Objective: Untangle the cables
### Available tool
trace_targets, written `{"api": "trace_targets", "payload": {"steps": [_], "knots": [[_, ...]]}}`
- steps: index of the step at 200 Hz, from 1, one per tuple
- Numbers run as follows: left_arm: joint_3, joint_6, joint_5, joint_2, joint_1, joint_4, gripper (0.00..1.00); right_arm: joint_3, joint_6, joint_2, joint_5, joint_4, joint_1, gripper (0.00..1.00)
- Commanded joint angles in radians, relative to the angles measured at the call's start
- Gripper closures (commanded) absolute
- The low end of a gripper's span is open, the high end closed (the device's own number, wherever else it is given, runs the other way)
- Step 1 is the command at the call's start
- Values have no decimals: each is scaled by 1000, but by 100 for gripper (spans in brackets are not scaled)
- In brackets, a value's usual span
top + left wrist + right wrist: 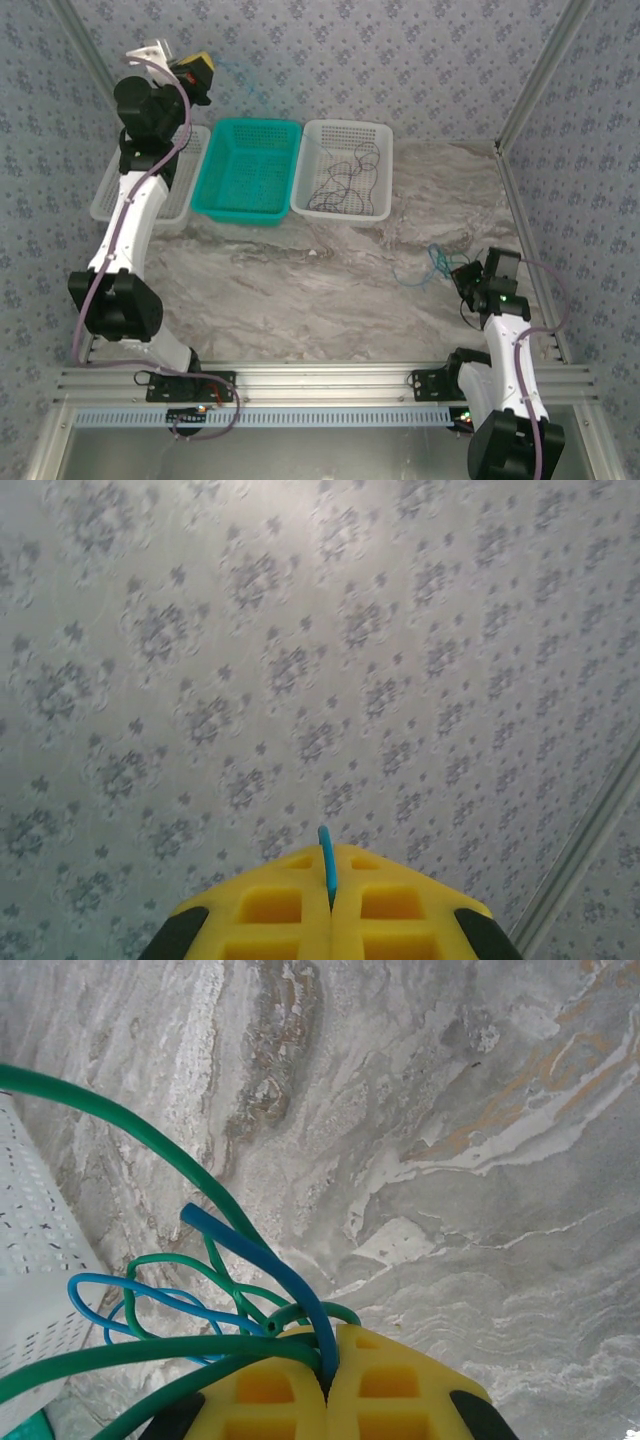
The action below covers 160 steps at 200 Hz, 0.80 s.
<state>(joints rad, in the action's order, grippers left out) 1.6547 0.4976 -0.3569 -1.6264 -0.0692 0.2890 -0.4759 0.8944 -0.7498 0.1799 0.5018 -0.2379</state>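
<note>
Several limp, light cables (262, 1263), likely best held near ends: right claw (328, 1375) clamps some beside the white basket (30, 1260), left claw (331, 905) pinches one blue cable (326, 860).

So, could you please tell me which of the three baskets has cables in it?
The white basket at the right end of the row: black cables lie in it, while the teal basket beside it holds none.

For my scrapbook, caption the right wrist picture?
Right end effector shut on tangled blue and green cables over a marble table.
</note>
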Motion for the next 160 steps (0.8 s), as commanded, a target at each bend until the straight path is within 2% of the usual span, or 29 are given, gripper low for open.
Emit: {"api": "trace_targets", "payload": {"steps": [1, 38, 65, 85, 102, 119, 150, 160], "knots": [[-43, 34, -51, -18, -3, 62, 100, -27, 11, 25, -5, 37, -4, 98], [-212, -13, -2, -11, -5, 33, 100, -15, 27, 25, 5, 32, -4, 98], [-315, -152, 151, 33, -23, -102, 100, -13, 33, 24, 4, 26, -3, 98], [-374, -218, 217, 45, -31, -164, 100, -11, 39, 22, 4, 19, -2, 98], [-414, -223, 220, 43, -33, -181, 100, -8, 47, 17, 3, 10, 0, 98], [-429, -212, 161, 27, -37, -178, 100, -7, 59, 11, 5, -1, 3, 98], [-411, -216, 148, 17, -64, -201, 71, -43, 56, -2, 24, -1, 17, 99], [-402, -212, 139, 32, -68, -204, 58, -67, 38, -2, 39, 4, 26, 99]]}}
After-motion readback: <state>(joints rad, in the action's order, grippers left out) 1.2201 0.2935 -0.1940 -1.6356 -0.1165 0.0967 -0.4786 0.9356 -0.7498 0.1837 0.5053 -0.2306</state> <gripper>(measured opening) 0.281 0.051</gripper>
